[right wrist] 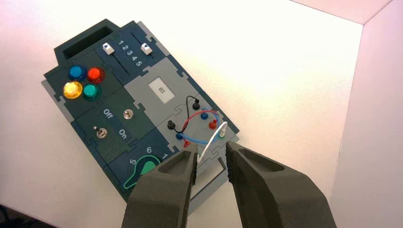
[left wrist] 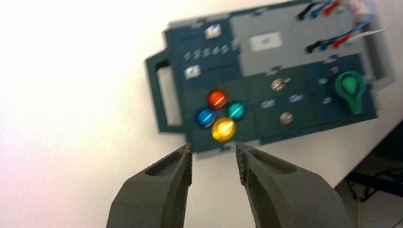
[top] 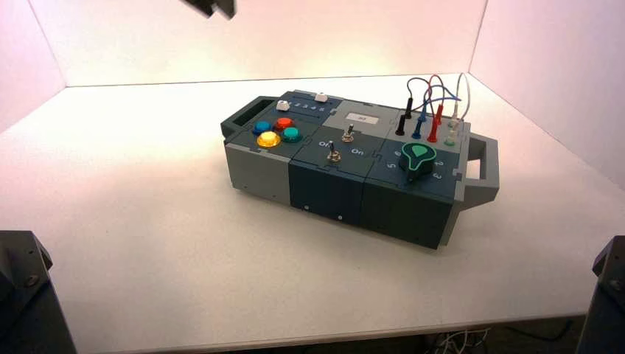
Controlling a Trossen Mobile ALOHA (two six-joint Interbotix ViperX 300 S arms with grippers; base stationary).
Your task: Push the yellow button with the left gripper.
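Step in hand, my read: approach, L arm getting lined up for the press. No contact w/ the box; whether the btn has had its push already, can't tell from here.

Target is the small round domed amber-yellow button (top: 268, 139), at the L end of the box (top: 258, 174), nearest the near edge in a tight cluster of 4. Neighbours: round blue button (top: 262, 127), round orange-red button (top: 284, 124), round teal button (top: 291, 135).

L claw, black w/ tapering fingers (left wrist: 214, 148): up above the desk (top: 147, 243), well apart from the box top. Jaws open, clear gap betw. the tips, nothing held. Dark tips at the top edge of the high view are prob. this same claw.

R claw, same black type (right wrist: 212, 148): parked above the R part of the box, a modest gap betw. its tips, nothing gripped; the wires seen past it are on the box, not in it. No job for it here.

Next, if no press made: close the L claw so both tips make one blunt prod (open, they'd likely straddle the btn or catch 2 at once), centre over yellow, then straight down, short & gentle, & back up ASAP. Main risk: drifting onto blue or teal, both just beside it. Too hard a push could also skid the box on the desk.
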